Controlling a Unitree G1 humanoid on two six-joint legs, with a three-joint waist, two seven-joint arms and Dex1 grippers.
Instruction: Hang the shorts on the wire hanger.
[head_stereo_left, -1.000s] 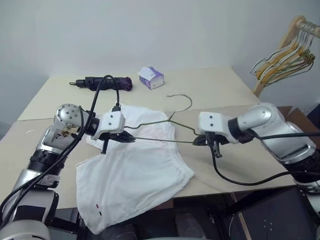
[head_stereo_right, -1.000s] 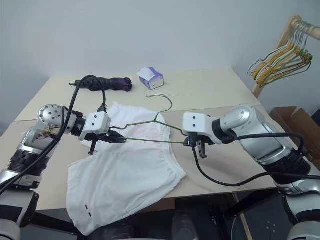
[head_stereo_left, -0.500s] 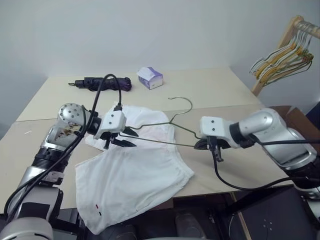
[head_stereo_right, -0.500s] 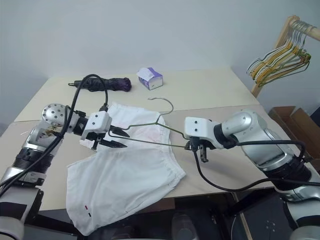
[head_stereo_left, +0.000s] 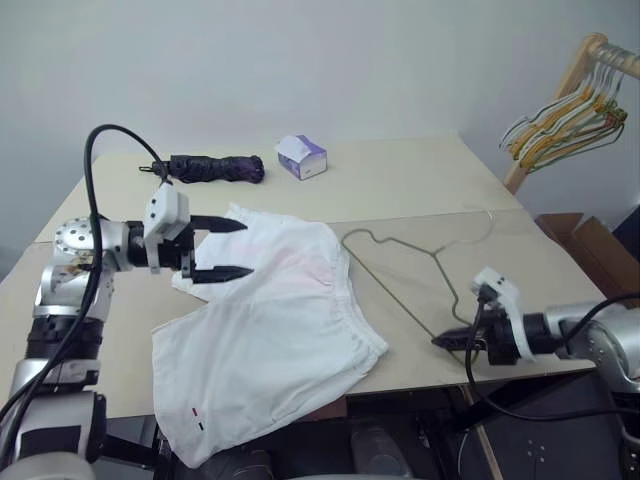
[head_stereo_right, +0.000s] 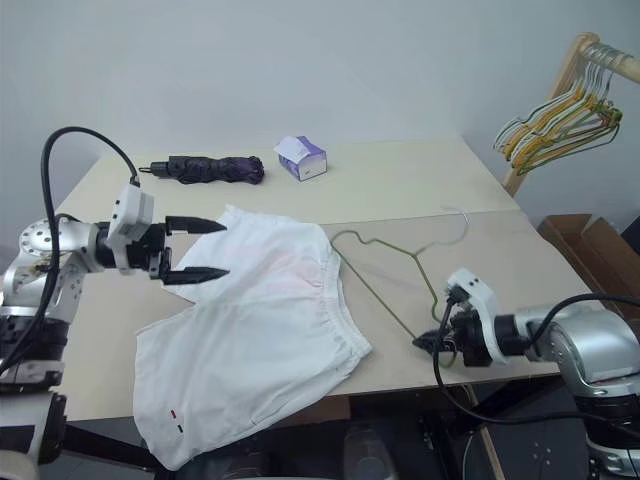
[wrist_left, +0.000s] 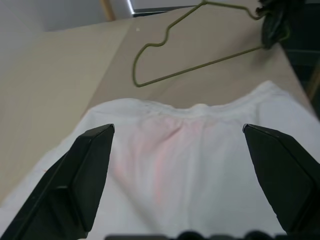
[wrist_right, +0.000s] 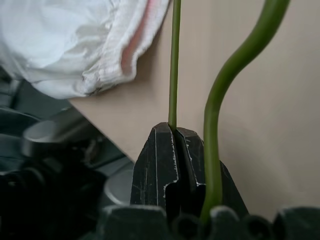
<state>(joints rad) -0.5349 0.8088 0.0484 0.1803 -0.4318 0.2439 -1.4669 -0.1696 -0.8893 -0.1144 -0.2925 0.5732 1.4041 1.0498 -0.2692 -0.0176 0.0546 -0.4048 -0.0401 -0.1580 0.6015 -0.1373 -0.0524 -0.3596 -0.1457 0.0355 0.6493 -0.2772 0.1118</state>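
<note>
Nearest me, my right gripper (head_stereo_right: 432, 343) sits at the near right edge of the pale beige table (head_stereo_left: 420, 180), its two black fingers pressed together and pinching one corner of the thin olive-green wire hanger (head_stereo_left: 400, 262), which lies flat on the tabletop to the right of the large white cloth shorts (head_stereo_left: 270, 330). The shorts are spread flat, one leg draping off the near edge, the gathered waistband just beside the hanger's long bar. Farther in, my left gripper (head_stereo_left: 218, 249) hovers over the far leg of the shorts with fingers spread wide and nothing between them. To do this step well, I judge I should drop those fingers onto the waistband, pinch a single layer, and lift it so the hanger's free end can slide under. The hanger's hook is faint against the table, and the clamped corner is hidden behind my fingers. Beyond lie a folded dark purple umbrella (head_stereo_left: 210, 166) and a small purple-and-white box (head_stereo_left: 302, 156).
</note>
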